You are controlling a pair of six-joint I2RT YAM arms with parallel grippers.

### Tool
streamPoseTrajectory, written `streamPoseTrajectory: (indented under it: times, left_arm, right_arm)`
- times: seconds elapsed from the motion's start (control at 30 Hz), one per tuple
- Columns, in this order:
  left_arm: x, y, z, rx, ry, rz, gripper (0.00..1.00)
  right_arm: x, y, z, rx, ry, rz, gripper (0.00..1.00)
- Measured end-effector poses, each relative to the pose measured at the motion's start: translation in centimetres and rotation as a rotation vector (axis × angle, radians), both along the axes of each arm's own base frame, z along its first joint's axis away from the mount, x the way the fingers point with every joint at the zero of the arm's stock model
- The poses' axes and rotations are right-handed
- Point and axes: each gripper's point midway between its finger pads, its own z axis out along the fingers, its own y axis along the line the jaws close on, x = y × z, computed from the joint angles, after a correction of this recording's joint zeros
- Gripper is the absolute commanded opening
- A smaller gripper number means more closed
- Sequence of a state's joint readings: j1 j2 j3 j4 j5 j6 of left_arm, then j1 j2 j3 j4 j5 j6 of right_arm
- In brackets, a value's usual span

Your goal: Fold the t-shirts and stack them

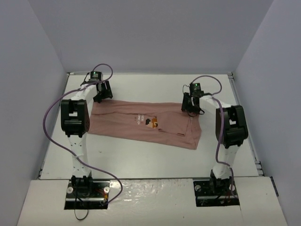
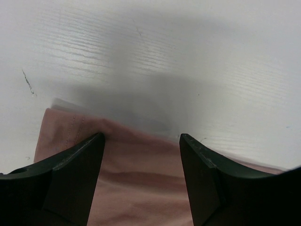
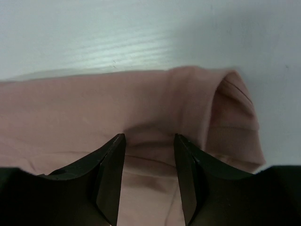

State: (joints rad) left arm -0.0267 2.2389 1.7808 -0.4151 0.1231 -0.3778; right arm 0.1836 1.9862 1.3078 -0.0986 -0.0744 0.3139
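Nearest you, the left arm's base [image 1: 87, 188] and the right arm's base [image 1: 216, 188] sit at the front edge of the table [image 1: 141, 162]. Past them, the pink t-shirt [image 1: 122, 123] lies spread across the middle, picture side up. Your right gripper [image 3: 149, 137] is down on its far right corner by the sleeve, jaws apart with cloth showing between them. Your left gripper [image 2: 141, 137] is at the far left corner, jaws wide apart over the shirt's edge.

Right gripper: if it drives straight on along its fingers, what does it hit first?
The t-shirt. Its pink fabric lies directly ahead of the right gripper, whose jaws are open, close to the shirt's folded end. How near it is I can't tell.
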Motion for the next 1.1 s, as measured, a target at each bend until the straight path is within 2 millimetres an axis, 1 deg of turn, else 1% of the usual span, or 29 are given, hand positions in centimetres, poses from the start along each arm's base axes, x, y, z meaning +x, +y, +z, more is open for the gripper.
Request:
streamPoseTrajectory:
  times: [0.13,0.23,0.5,0.63,0.7,0.77,0.87,0.93,0.97,1.0,1.03,1.1]
  left_arm:
    - [0.1,0.2,0.0,-0.005,0.000,0.025,0.61]
    - [0.1,0.2,0.0,-0.009,0.000,0.039,0.62]
    - [0.3,1.4,0.1,-0.023,-0.002,0.072,0.62]
    - [-0.1,1.6,0.5,-0.015,0.003,0.060,0.63]
    - [-0.7,1.7,1.0,-0.004,0.010,0.044,0.63]
    - [-1.5,1.7,2.0,0.016,0.005,0.012,0.63]
    - [-3.0,1.6,4.6,0.071,-0.019,-0.052,0.63]
    - [-3.9,1.2,6.4,0.103,-0.047,-0.088,0.64]
    - [-4.4,1.0,7.1,0.123,-0.060,-0.108,0.65]
    - [-5.0,0.9,7.4,0.142,-0.061,-0.124,0.66]
    - [-5.6,0.7,7.3,0.157,-0.053,-0.139,0.66]
    - [-6.5,0.5,6.6,0.183,-0.024,-0.155,0.67]
  right_arm:
    - [-2.2,-1.6,-0.2,-0.014,0.001,-0.032,0.43]
    - [-3.0,-2.8,-0.2,-0.024,0.001,-0.058,0.43]
    - [-3.4,-4.9,-0.1,-0.061,0.006,-0.099,0.43]
    - [-3.5,-5.0,0.5,-0.092,0.010,-0.095,0.44]
    - [-3.1,-4.5,1.4,-0.096,-0.011,-0.084,0.44]
    - [-2.9,-3.5,2.6,-0.095,-0.041,-0.066,0.44]
    - [-3.1,-1.6,4.3,-0.083,-0.079,-0.042,0.45]
    - [-3.6,-0.6,4.9,-0.073,-0.095,-0.036,0.45]
    - [-4.0,-0.1,5.0,-0.067,-0.096,-0.035,0.45]
    - [-4.6,0.3,4.8,-0.063,-0.090,-0.036,0.46]
    - [-5.2,0.5,4.4,-0.064,-0.078,-0.036,0.46]
    - [-6.5,1.2,3.4,-0.067,-0.051,-0.037,0.46]
